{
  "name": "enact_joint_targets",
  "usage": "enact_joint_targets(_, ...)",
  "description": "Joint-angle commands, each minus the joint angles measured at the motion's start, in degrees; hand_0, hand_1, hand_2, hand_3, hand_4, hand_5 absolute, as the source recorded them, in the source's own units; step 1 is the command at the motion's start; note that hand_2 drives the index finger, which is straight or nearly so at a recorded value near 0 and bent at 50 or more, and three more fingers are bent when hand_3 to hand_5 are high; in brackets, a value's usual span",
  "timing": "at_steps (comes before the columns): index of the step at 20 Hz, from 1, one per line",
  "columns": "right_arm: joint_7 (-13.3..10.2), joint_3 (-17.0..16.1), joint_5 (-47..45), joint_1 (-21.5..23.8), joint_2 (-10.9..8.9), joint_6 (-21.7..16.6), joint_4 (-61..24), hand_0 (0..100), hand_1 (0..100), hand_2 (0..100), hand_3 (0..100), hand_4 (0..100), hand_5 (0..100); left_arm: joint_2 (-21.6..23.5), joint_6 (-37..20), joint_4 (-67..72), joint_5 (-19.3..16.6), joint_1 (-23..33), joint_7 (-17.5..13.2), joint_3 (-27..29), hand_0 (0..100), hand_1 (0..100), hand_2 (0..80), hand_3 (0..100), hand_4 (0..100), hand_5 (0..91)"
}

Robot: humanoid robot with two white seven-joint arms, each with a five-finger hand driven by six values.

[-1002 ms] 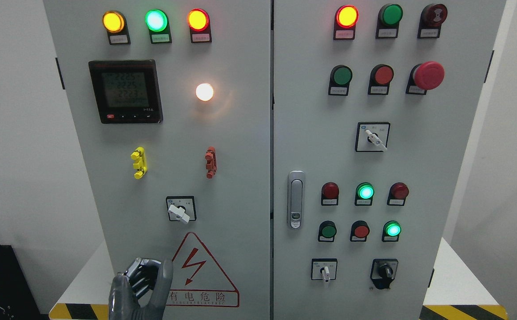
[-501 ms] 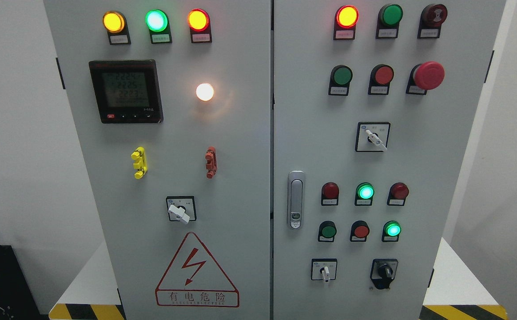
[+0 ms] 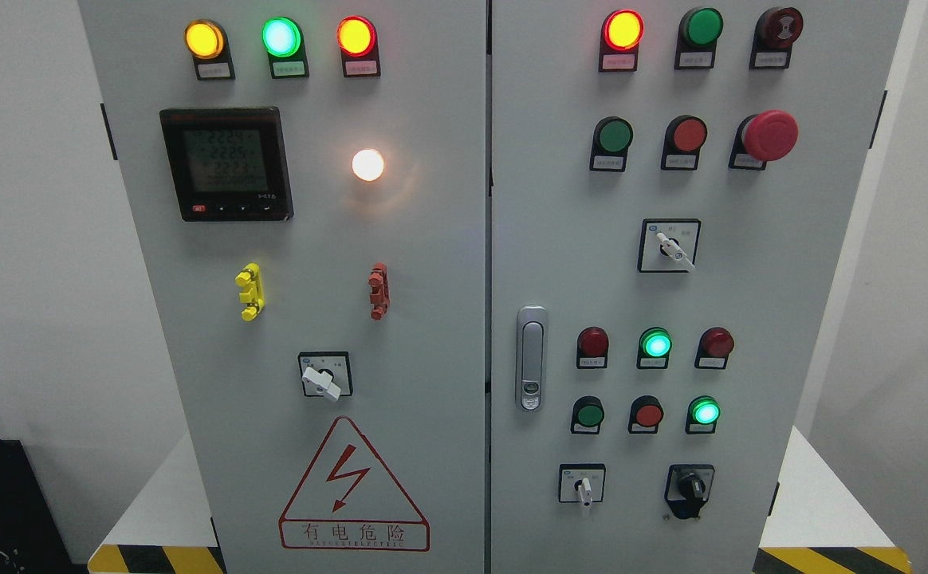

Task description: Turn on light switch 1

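Note:
A grey two-door control cabinet (image 3: 432,263) fills the head view. On its left door a white rotary switch (image 3: 323,381) sits with its handle tilted down to the right. Above it a round white lamp (image 3: 367,165) glows warm. Yellow (image 3: 204,39), green (image 3: 281,37) and red (image 3: 355,36) lamps shine along the top of that door. No robot hand shows anywhere in the picture.
The left door also carries a digital meter (image 3: 226,163), a yellow clip (image 3: 249,292), a red clip (image 3: 379,291) and a red warning triangle (image 3: 352,486). The right door has a red mushroom button (image 3: 768,135), a door handle (image 3: 531,357), several lamps and selector switches (image 3: 670,246).
One second ago my left hand showed at the bottom left in front of the warning triangle; it dropped out of view by half a second ago. The panel looks unchanged.

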Motion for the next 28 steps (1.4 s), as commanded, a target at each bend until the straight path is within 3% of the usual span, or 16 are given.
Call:
enact_joint_targets(1,0.0,-0.1,0.0,0.0,0.00,0.0,0.0,30,0,0,0,0,0,2.3,7.2,38.7,0.0,-0.5,-1.6,0.3,9,17,4.4,19,21,0.0)
enact_joint_targets(4,0.0,0.0,0.0,0.0,0.00,0.0,-0.1,30,0,0,0,0,0,2.3,21.9,38.4,-0.1,-1.0,-4.5,0.0,11,17,0.0,6,11,0.0)
enact_joint_targets(7,0.0,0.0,0.0,0.0,0.00,0.0,0.0,30,0,0,0,0,0,1.8,29.2,38.6,0.1,-2.1,-6.9,-0.1,12,15,0.0,0,0,0.0)
enact_joint_targets(13,0.0,0.0,0.0,0.0,0.00,0.0,0.0,30,0,0,0,0,0,0.3,31.9,38.6,0.0,-3.4,-6.9,-2.8,13,9,0.0,0,0,0.0)
enact_joint_targets(21,0.0,0.0,0.0,0.0,0.00,0.0,0.0,31,0,0,0,0,0,-1.8,36.4,39.0,0.2,-6.1,-6.4,-2.3,12,5,0.0,0,0,0.0)
enact_joint_targets(28,0.0,0.0,0.0,0.0,0.00,0.0,0.0,30,0,0,0,0,0,-2.2,36.4,40.9,3.7,-6.3,-6.8,-2.6,12,2,0.0,0,0,0.0)
